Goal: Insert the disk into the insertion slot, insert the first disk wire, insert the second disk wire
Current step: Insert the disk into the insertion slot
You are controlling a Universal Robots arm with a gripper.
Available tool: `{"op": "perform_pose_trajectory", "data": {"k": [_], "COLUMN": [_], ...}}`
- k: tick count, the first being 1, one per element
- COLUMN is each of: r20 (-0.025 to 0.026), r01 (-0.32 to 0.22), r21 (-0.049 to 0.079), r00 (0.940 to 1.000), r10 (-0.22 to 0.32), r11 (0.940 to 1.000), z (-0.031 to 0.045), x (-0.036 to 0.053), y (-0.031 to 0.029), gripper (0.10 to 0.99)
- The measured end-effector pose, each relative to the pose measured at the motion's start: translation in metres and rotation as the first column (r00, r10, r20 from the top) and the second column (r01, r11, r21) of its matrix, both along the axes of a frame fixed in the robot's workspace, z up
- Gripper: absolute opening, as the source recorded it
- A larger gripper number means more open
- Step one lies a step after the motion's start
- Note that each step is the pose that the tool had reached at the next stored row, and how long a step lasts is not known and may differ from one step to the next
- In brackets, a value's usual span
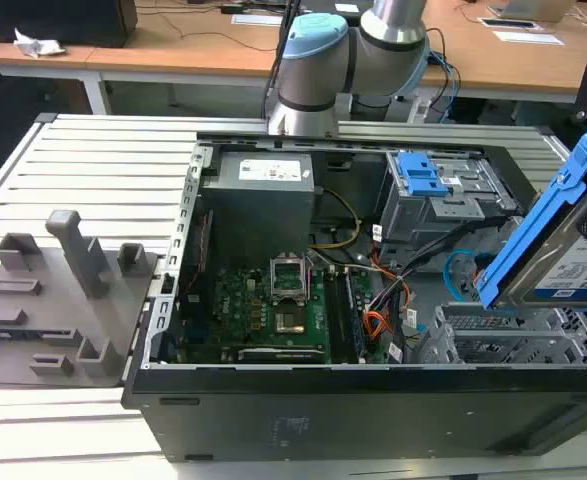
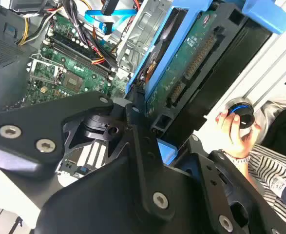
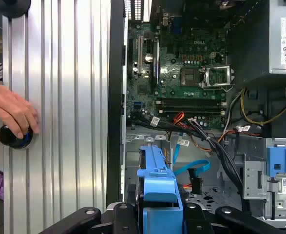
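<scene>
The gripper (image 3: 158,217) has the disk (image 1: 563,240) clamped between its black fingers, pressing on the blue caddy from both sides. In the exterior view the disk hangs steeply tilted at that view's right edge. Its low corner is just above the slot (image 1: 508,340) and not in it. The slot sits in the near corner of the open case (image 1: 273,410), in front of the cage (image 1: 443,195) with its blue latches. The arm (image 1: 318,60) rises behind the case.

The second wrist view gives the disk's underside, a green circuit board inside the blue frame, which the exterior view hides. The first wrist view looks along the caddy's edge into the case. There the blue cable (image 3: 191,168) loops loose beside the disk, its end unplugged as far as I can see. A thin red wire (image 3: 178,117) arches among the black cables, just below the motherboard (image 3: 191,73). In the exterior view the blue cable shows as a small curl between the cage and the disk.

Both wrist views catch something the exterior view does not. A person's hand (image 2: 235,131) rests on a round black-and-blue knob (image 2: 241,111) on the ribbed table (image 3: 60,97) beside the case, and a striped sleeve (image 2: 274,170) shows in the second wrist view. The exterior view alone takes in the grey fixture (image 1: 53,300) lying on the table at its left.
</scene>
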State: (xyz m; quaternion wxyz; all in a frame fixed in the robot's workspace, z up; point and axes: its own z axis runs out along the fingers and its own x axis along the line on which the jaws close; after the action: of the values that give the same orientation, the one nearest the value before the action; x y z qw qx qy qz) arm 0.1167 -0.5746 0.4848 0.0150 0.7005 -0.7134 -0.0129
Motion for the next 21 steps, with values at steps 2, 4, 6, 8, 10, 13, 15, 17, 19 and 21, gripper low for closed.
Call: {"op": "perform_pose_trajectory", "data": {"k": [2, 4, 6, 8, 10, 13, 15, 17, 19, 21], "r20": [0.0000, 0.0000, 0.0000, 0.0000, 0.0000, 0.0000, 0.0001, 0.0000, 0.0000, 0.0000], "r01": [0.000, 0.000, 0.000, 0.000, 0.000, 0.000, 0.000, 0.000, 0.000, 0.000], "r21": [0.000, 0.000, 0.000, 0.000, 0.000, 0.000, 0.000, 0.000, 0.000, 0.000], "r00": [1.0000, 1.0000, 1.0000, 1.0000, 1.0000, 1.0000, 1.0000, 1.0000, 1.0000, 1.0000], "r10": [0.000, 0.000, 0.000, 0.000, 0.000, 0.000, 0.000, 0.000, 0.000, 0.000], "r11": [1.0000, 1.0000, 1.0000, 1.0000, 1.0000, 1.0000, 1.0000, 1.0000, 1.0000, 1.0000], "z": [-0.0006, -0.0030, -0.0055, -0.0070, -0.0087, -0.0113, -0.0143, -0.0185, -0.0202, -0.0217], "x": [0.0000, 0.0000, 0.0000, 0.0000, 0.0000, 0.0000, 0.0000, 0.0000, 0.0000, 0.0000], "y": [0.0000, 0.0000, 0.0000, 0.0000, 0.0000, 0.0000, 0.0000, 0.0000, 0.0000, 0.0000], "gripper": [0.365, 0.365, 0.365, 0.365, 0.365, 0.365, 0.365, 0.365, 0.365, 0.365]}}
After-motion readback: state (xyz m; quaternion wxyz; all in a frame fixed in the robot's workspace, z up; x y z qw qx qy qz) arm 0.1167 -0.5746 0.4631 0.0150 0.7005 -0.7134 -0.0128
